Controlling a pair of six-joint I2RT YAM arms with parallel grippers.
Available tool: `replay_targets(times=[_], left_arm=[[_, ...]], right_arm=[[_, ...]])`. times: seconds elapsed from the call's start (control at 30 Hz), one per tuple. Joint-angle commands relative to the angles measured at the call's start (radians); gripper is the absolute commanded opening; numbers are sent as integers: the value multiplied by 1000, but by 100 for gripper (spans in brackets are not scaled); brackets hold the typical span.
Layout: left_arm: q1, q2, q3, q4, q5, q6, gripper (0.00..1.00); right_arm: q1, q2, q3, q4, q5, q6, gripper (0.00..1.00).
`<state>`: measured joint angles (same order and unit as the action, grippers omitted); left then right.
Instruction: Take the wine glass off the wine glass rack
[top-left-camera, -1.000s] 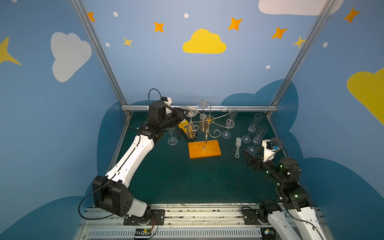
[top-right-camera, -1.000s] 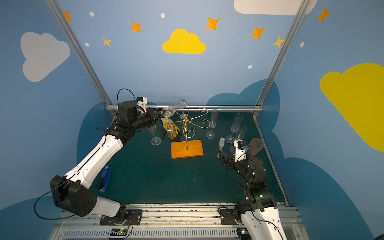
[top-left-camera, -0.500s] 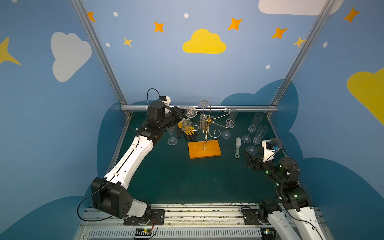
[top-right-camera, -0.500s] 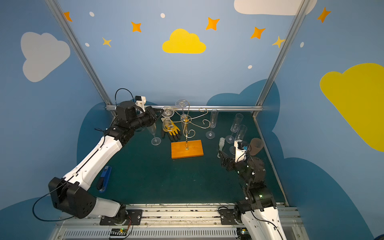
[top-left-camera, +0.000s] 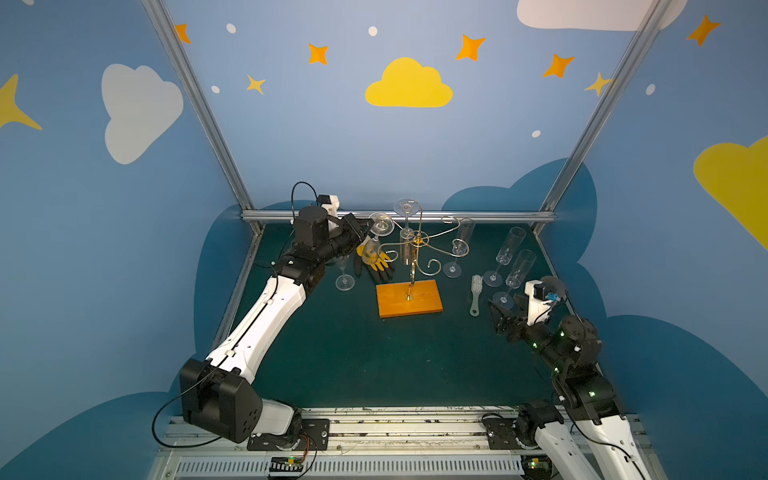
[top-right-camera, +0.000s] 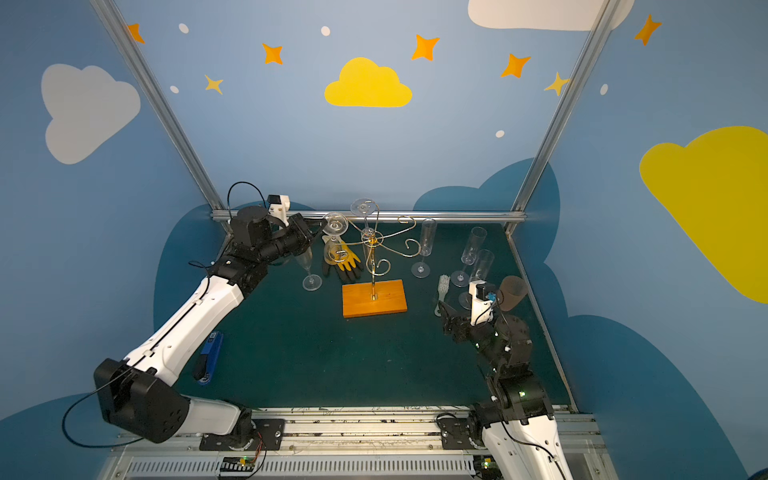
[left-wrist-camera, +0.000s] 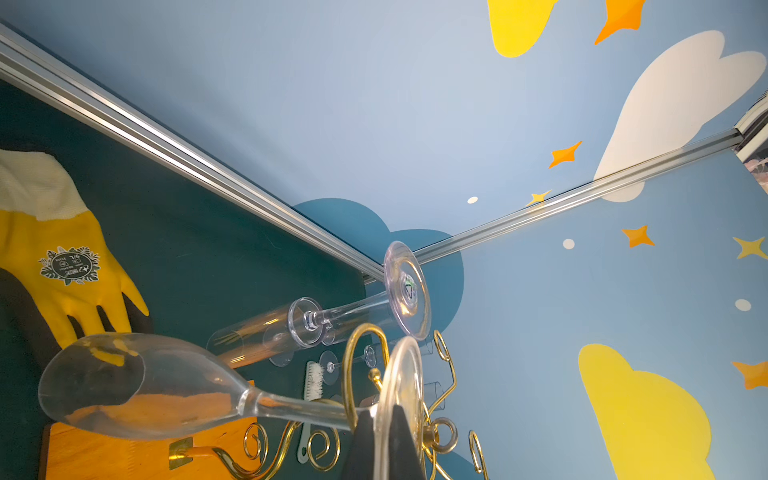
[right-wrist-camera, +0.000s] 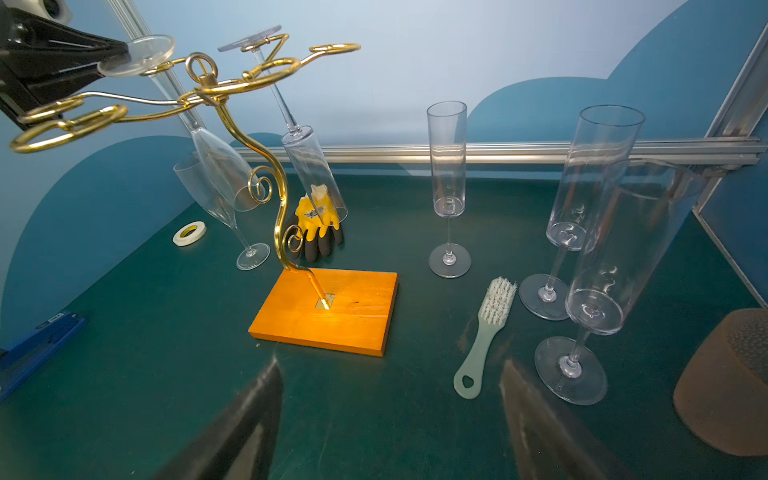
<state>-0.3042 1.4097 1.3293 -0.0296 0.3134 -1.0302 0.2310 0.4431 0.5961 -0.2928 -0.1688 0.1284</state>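
- Two glasses hung bowl-down from the wine glass rack (top-left-camera: 409, 298). Ours was the wine glass (left-wrist-camera: 137, 386) on the arm toward the left robot arm's side. Its foot was held up off a gold loop, its stem ran through the wire, and its bowl hung above the yellow glove (left-wrist-camera: 62, 232).
- Change noted: a second earlier the jaws of the left gripper (right-wrist-camera: 113, 58) stood a little apart at the foot. Now they had pinched shut on the foot's rim. The arm itself had shifted back a little, and the bowl had swung up toward the gripper.
- We read this as the grasp made and the removal begun. The foot was held up off its loop and the glass was tilted and being lifted.
- We judged the next move to be a slide outward along the arm until the stem cleared the wire, taken slowly so the bowl did not swing.
- Edges: the hanging flute (right-wrist-camera: 313, 174) had its foot just beside ours, on the next arm. The back rail (top-left-camera: 498, 216) and the wall ran close behind the gripper. A standing glass (top-left-camera: 344, 272) stood below the left wrist.
- Open room: bare mat (top-left-camera: 374, 357) lay in front of the orange base.
- The right gripper (right-wrist-camera: 390, 370) hovered low near the brush (top-left-camera: 476, 293), jaws wide and holding nothing, well apart from the rack.
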Motion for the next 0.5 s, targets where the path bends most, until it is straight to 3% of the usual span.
replay_targets(times=[0.0, 0.47], left_arm=[[-2, -33, 19, 78, 1, -22, 3], [-4, 7, 99, 48, -28, 59, 3]], right_arm=[[4, -12, -7, 1, 21, 14, 82], [3, -12, 9, 21, 18, 32, 82]])
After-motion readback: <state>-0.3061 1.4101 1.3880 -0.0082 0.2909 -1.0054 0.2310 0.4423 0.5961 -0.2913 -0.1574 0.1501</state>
